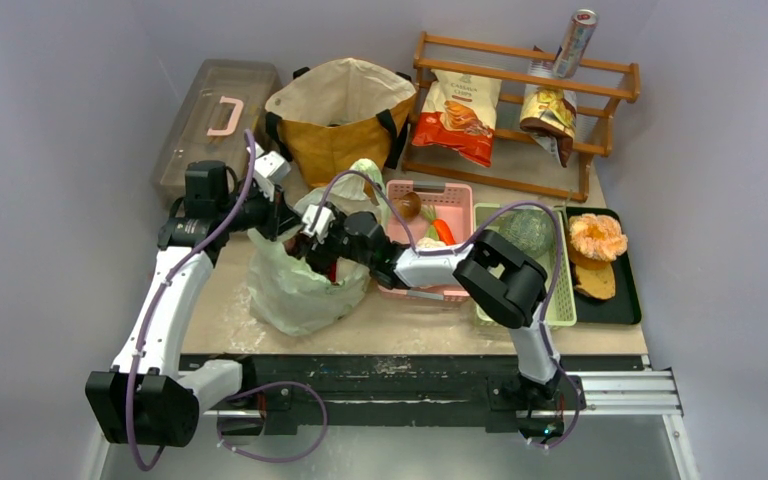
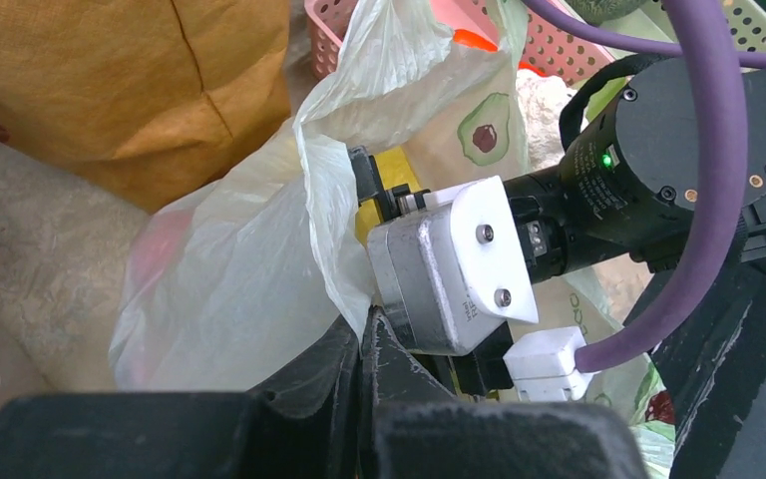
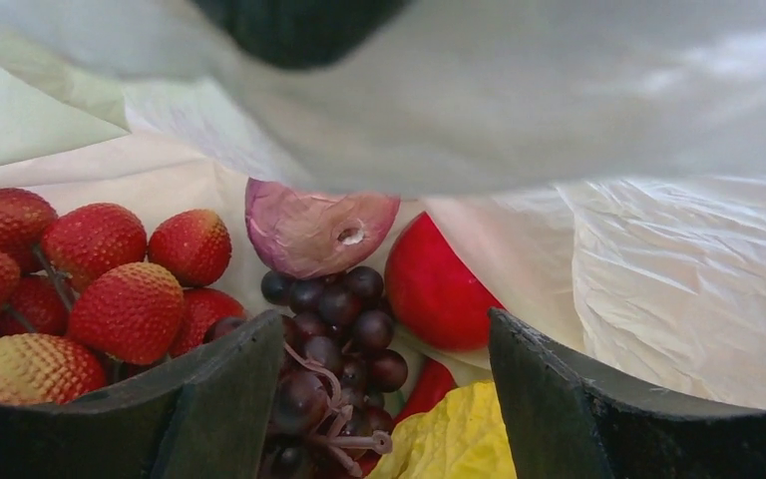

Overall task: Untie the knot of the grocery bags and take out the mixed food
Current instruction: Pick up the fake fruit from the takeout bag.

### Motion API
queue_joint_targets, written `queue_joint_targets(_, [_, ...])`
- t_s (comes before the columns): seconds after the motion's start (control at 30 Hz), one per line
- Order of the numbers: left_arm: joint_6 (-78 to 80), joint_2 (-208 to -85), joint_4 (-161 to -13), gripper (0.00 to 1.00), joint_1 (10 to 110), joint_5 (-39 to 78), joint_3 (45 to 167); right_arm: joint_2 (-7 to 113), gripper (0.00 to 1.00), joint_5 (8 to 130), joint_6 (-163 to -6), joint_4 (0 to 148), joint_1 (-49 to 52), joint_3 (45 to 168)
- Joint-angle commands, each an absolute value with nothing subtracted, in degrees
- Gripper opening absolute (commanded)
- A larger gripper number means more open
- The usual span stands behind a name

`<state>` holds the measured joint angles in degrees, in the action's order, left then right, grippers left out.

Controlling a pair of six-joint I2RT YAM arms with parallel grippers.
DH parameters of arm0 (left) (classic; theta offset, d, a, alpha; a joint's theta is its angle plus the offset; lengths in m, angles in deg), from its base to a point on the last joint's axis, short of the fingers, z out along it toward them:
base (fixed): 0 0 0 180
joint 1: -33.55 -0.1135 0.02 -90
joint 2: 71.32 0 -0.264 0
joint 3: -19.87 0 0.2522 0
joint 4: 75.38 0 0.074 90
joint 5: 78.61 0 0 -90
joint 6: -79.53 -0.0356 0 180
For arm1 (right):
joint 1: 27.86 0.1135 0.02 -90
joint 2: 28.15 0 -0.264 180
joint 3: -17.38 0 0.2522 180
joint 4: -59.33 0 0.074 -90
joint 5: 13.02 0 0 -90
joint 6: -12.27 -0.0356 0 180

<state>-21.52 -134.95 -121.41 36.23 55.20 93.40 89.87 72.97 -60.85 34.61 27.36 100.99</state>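
The pale-green plastic bag point(image 1: 295, 285) lies open in front of the mustard tote point(image 1: 345, 120); no knot shows. My left gripper point(image 1: 282, 218) is shut on the bag's rim point(image 2: 334, 230), with the jaws pinching the film point(image 2: 379, 321). My right gripper point(image 1: 318, 245) reaches into the bag's mouth, open and empty point(image 3: 387, 329). Between its fingers point(image 3: 229, 399) lie dark grapes point(image 3: 334, 339), with a purple onion point(image 3: 319, 230) behind them. Lychees point(image 3: 110, 289) lie to the left and a red fruit point(image 3: 439, 289) to the right. A red chilli point(image 3: 429, 384) and a yellow cabbage leaf point(image 3: 464, 439) are nearest.
A pink basket point(image 1: 450, 195) with a carrot stands right of the bag. Beyond it are a green basket point(image 1: 563, 300) holding a melon point(image 1: 525, 230) and a black tray point(image 1: 628, 300). A wooden rack point(image 1: 520, 90) with chip bags and a can stands at the back right. A grey lidded box point(image 1: 210, 120) stands at the back left.
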Motion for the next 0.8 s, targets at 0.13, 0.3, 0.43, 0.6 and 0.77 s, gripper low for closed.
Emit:
queue_joint_targets(0.13, [-23.8, -134.5, -121.7, 0.0, 36.9, 56.8, 95.6, 80.4, 0.82, 61.3, -60.7, 43.0, 27.8, 96.2])
queue_joint_targets(0.3, [-22.4, -134.2, -120.3, 0.0, 36.9, 55.2, 95.1, 73.4, 0.82, 60.3, -58.1, 39.1, 28.0, 87.8])
queue_joint_targets(0.43, [-22.3, -133.3, -120.5, 0.0, 37.0, 54.8, 94.1, 72.6, 0.82, 59.1, -59.9, 44.0, 28.3, 90.5])
queue_joint_targets(0.6, [-25.6, -128.7, -121.7, 0.0, 36.9, 54.0, 91.6, 76.1, 0.82, 58.0, -56.1, 51.3, 29.7, 91.8])
queue_joint_targets(0.77, [-25.4, -125.1, -121.6, 0.0, 36.9, 53.2, 88.7, 79.0, 0.85, 59.6, -49.3, 53.2, 31.0, 89.6])
